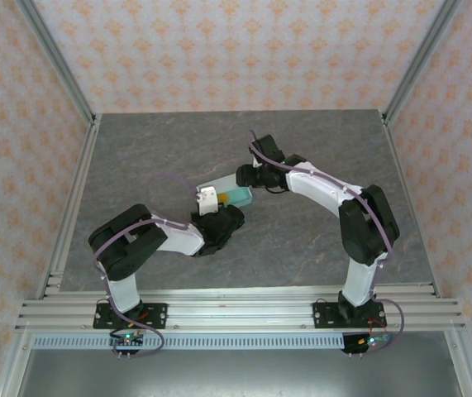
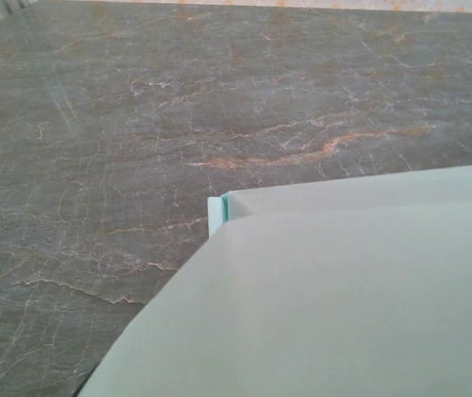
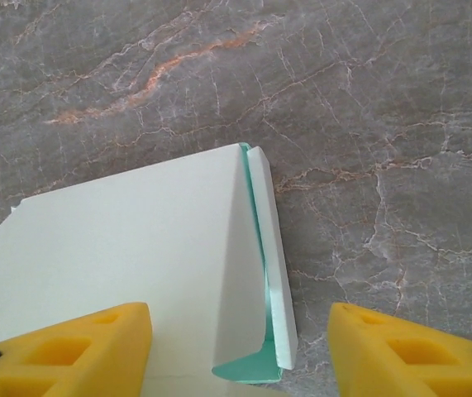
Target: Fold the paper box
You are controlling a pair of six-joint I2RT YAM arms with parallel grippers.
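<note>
The paper box (image 1: 234, 196) is pale mint card with a teal inner face, lying mid-table between both arms. In the left wrist view the paper box (image 2: 343, 289) rises close to the lens and hides my left gripper's fingers; that gripper (image 1: 217, 203) is shut at the box's left end, and I cannot tell whether it pinches the card. My right gripper (image 3: 237, 339) is open over the box's other end. Its left yellow finger (image 3: 70, 351) is over the card panel (image 3: 136, 240), and its right finger (image 3: 409, 351) is over bare table. A narrow side flap (image 3: 270, 248) stands folded up between them.
The grey marbled table (image 1: 318, 240) is walled by patterned panels with aluminium posts (image 1: 54, 50) at the back corners. A metal rail (image 1: 236, 306) carrying both arm bases runs along the near edge.
</note>
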